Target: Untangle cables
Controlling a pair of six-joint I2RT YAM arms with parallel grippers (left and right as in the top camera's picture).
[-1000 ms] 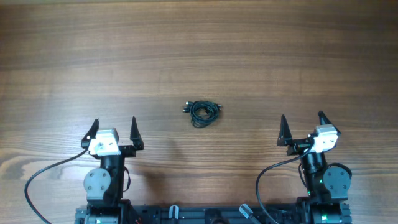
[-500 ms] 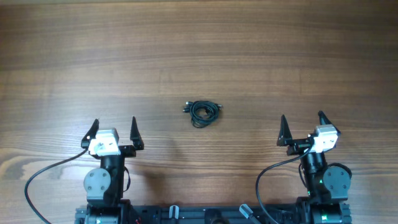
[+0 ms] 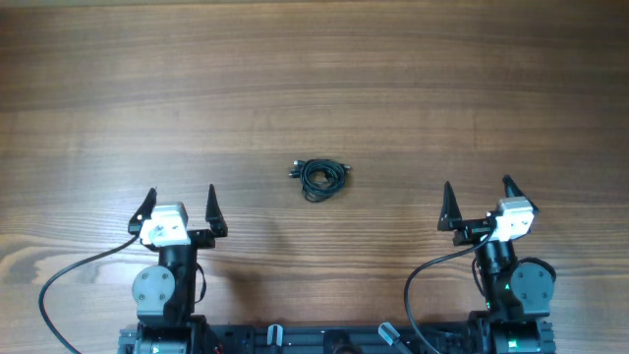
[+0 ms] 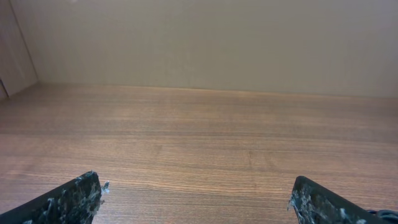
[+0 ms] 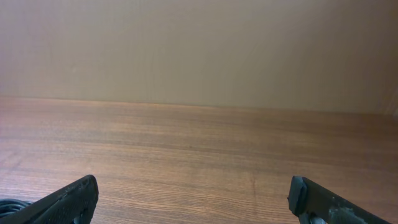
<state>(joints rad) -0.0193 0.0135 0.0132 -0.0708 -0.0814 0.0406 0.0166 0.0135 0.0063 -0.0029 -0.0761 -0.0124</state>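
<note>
The cables (image 3: 320, 178) lie as one small bunched black tangle on the wooden table, midway between the arms and a little beyond them. My left gripper (image 3: 180, 201) is open and empty, to the near left of the tangle. My right gripper (image 3: 479, 195) is open and empty, to the near right of it. In the left wrist view the open gripper (image 4: 196, 190) frames bare wood; the cables show at the bottom right edge of that view. In the right wrist view the open gripper (image 5: 193, 186) frames bare wood, and a dark sliver, possibly the cables (image 5: 9, 204), shows at the bottom left edge.
Thin black wires (image 3: 69, 275) run from near each gripper, curving down toward the near edge of the overhead view. A plain beige wall (image 4: 205, 43) stands behind the far table edge. The wooden table (image 3: 314, 79) spreads wide around the tangle.
</note>
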